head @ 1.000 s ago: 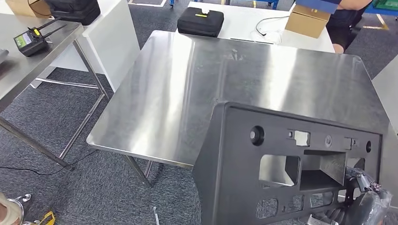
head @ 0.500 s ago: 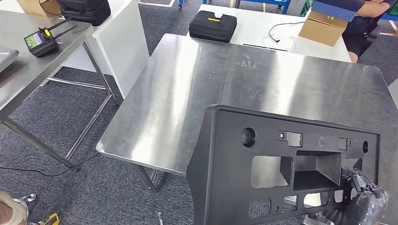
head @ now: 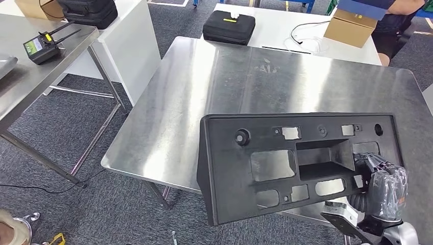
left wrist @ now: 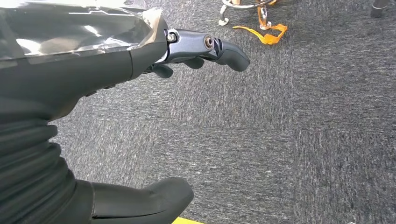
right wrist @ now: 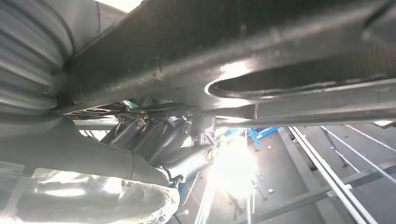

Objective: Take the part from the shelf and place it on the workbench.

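Now my right hand (head: pixel 384 185), gripping the part (head: pixel 286 163), has tipped it flatter and lower over the workbench (head: pixel 214 87), nearly ready to set down; my left hand (left wrist: pixel 154 56) hangs empty, fingers apart.

Close behind the right hand (right wrist: pixel 159 140), the camera looks along the underside of the black part (right wrist: pixel 261 51), whose dark, scuffed plastic runs across the frame and catches a bright glare on one long rounded rib. The hand's dark fingers (right wrist: pixel 154 133) are curled up against that underside, gripping it, with small screws and pivots showing along them. The grey ribbed cover (right wrist: pixel 32 60) of the wrist sits at one edge, and crinkled shiny wrapping (right wrist: pixel 93 200) covers the back of the hand. Beyond the fingers lie grey floor (right wrist: pixel 289 186), thin metal bars (right wrist: pixel 327 172) and a blue frame (right wrist: pixel 259 133), partly washed out by strong light
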Controlling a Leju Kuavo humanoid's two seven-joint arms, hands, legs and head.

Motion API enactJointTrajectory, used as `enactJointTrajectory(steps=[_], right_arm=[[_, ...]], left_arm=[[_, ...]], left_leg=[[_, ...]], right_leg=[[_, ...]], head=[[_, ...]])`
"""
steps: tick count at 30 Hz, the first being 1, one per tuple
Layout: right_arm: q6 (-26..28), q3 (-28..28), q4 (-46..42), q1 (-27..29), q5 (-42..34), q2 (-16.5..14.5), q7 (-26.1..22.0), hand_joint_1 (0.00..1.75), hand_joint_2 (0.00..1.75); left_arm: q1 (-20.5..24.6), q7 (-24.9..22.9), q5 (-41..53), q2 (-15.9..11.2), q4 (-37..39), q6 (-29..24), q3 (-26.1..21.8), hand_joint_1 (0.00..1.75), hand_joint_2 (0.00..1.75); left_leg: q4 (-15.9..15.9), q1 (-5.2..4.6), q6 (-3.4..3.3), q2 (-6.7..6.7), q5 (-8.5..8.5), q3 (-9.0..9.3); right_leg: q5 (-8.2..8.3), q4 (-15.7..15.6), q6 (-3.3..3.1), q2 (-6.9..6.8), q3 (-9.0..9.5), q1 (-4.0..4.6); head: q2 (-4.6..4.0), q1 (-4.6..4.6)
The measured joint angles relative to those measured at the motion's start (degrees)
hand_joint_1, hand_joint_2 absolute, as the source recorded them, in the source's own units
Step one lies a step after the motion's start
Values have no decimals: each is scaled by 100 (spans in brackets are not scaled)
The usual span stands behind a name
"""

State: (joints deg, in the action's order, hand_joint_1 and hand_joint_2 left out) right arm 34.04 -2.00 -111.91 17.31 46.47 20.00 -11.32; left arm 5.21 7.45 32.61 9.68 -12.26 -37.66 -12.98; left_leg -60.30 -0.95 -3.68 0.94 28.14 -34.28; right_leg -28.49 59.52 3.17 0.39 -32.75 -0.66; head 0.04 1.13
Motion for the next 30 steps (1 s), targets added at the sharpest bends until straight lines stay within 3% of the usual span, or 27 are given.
enactJointTrajectory(steps=[6,14,18,23,30], right_arm=[[-273,123,227,-398,7,279,130,166,175],[-1477,952,1874,-2585,1429,705,1259,166,175],[-1857,1502,2921,-3476,2033,683,1849,166,175],[-2214,1941,4022,-4206,2597,540,2363,166,175],[-2417,2180,5057,-4380,3160,427,2714,166,175]], left_arm=[[17,-73,188,14,0,32,88,0,175],[174,-427,615,79,-23,250,505,0,175],[213,-555,714,114,-56,376,702,0,175],[261,-670,781,152,-77,506,891,0,175],[287,-681,770,213,-112,475,1043,0,175]], left_leg=[[1,-21,3,-11,2,-6],[-1,-55,-22,-36,-20,6],[-2,-55,-23,-28,-23,4],[-4,-55,-23,-13,-23,-4],[-3,-55,-23,4,-21,-10]], right_leg=[[1,-2,0,13,0,0],[24,-4,25,28,5,-9],[25,-4,27,25,6,-10],[24,-4,28,17,2,-10],[21,-9,28,2,-1,-9]], head=[[0,1],[0,-3],[0,-2],[0,-2],[0,-2]])
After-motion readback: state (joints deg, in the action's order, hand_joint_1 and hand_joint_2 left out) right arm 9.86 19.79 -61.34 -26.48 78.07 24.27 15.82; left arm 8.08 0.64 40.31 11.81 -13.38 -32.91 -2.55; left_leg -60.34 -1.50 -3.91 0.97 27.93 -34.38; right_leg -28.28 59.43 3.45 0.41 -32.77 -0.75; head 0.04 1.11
